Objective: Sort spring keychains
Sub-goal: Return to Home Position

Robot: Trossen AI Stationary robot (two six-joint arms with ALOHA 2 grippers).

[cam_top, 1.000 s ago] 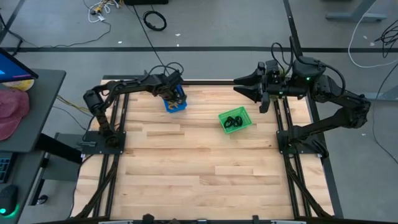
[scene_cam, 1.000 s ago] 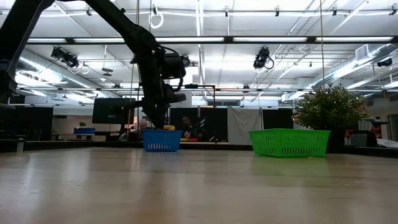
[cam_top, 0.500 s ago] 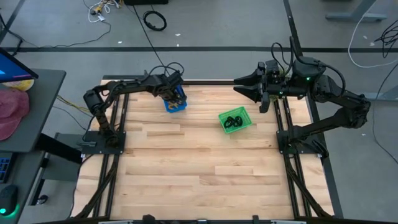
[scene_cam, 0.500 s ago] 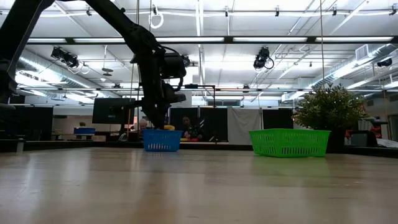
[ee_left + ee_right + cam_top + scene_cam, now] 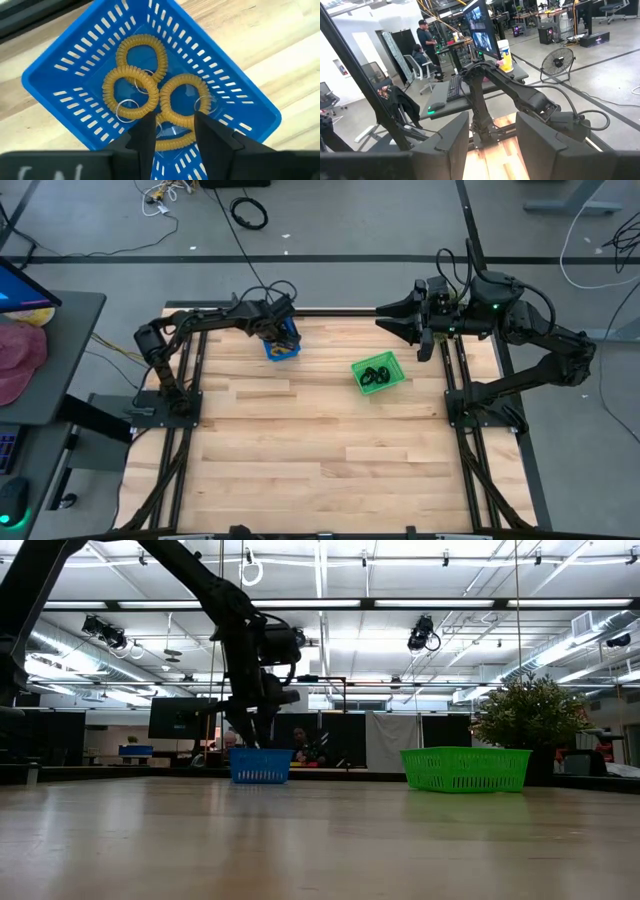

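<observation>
Spring keychains [image 5: 137, 95] sorted into two bins.
Yellow ones lie in the blue bin [image 5: 235, 97] under the left gripper [image 5: 172, 125], fingers spread and empty; black keychains [image 5: 375, 376], perhaps three, sit in the green bin [image 5: 392, 361]; the right gripper [image 5: 378, 320] hovers partly open.

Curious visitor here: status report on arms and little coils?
Left gripper open above blue bin. Yellow keychains inside; black ones in green bin. Right gripper open, idle at table edge.

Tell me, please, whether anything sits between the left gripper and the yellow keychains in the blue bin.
Nothing visible does. The left gripper hangs open right above the blue bin, and the yellow keychains lie uncovered on its floor. The right gripper waits, open, near the table's right side.
</observation>
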